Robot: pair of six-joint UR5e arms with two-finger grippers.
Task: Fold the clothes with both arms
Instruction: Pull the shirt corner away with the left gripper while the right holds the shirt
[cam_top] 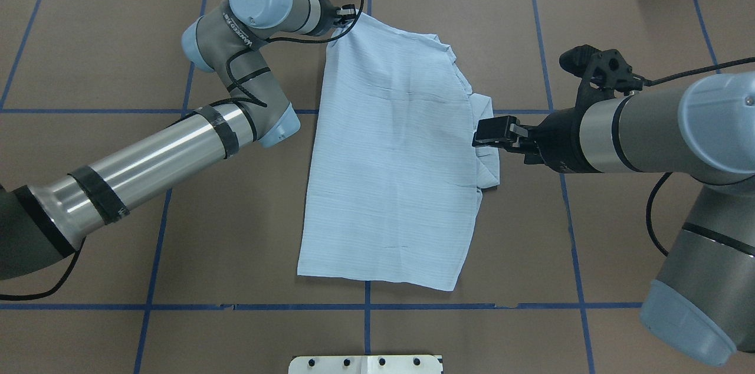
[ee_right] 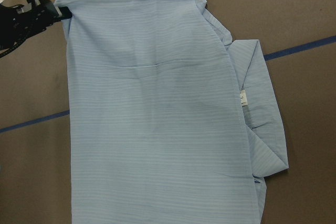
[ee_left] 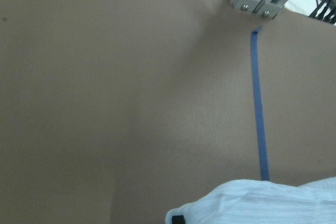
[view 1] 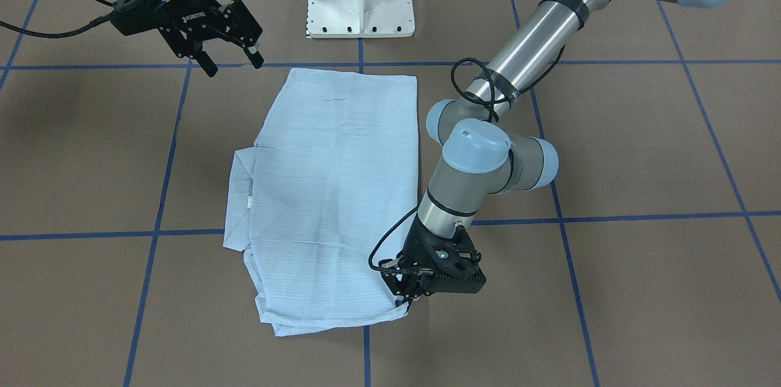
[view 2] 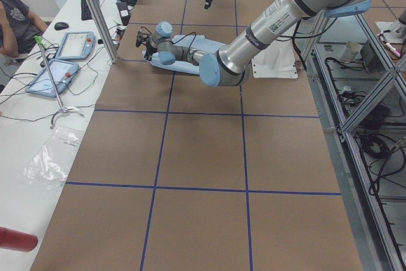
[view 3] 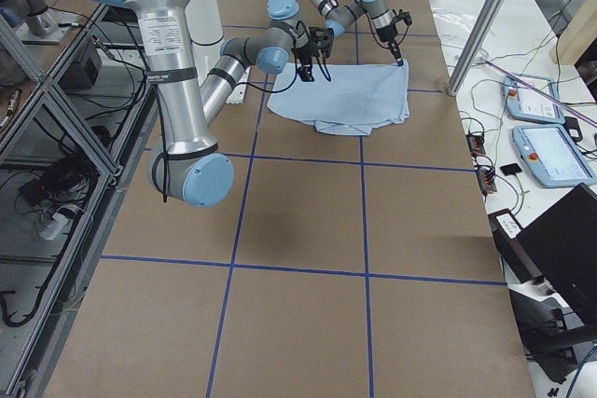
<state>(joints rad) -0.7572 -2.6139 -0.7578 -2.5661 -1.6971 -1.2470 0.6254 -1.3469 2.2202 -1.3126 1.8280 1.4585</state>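
You have a thin, pale-blue shirt (cam_top: 389,156) with fine pinstripes, soft and lightly creased. It lies mostly flat in the middle of the table (cam_top: 619,244), which is covered in matte brown paper and crossed by blue tape lines (cam_top: 177,307). The shirt is folded into a long, rough rectangle. Its long axis runs from the robot's side straight out toward the far side, with the far end a little narrower. On the robot's right side a folded flap (ee_right: 262,129) sticks out past the main panel, and a small white tag (ee_right: 242,99) sits at the seam.

Your left gripper (view 1: 410,298), black and angular, points down at the shirt's far-left corner. Its fingers are pinched together on the cloth there, and the corner is puckered slightly. Your right gripper (view 1: 235,65) hangs above the table near the shirt's right edge, apart from the fabric, with its two fingers spread and nothing between them.
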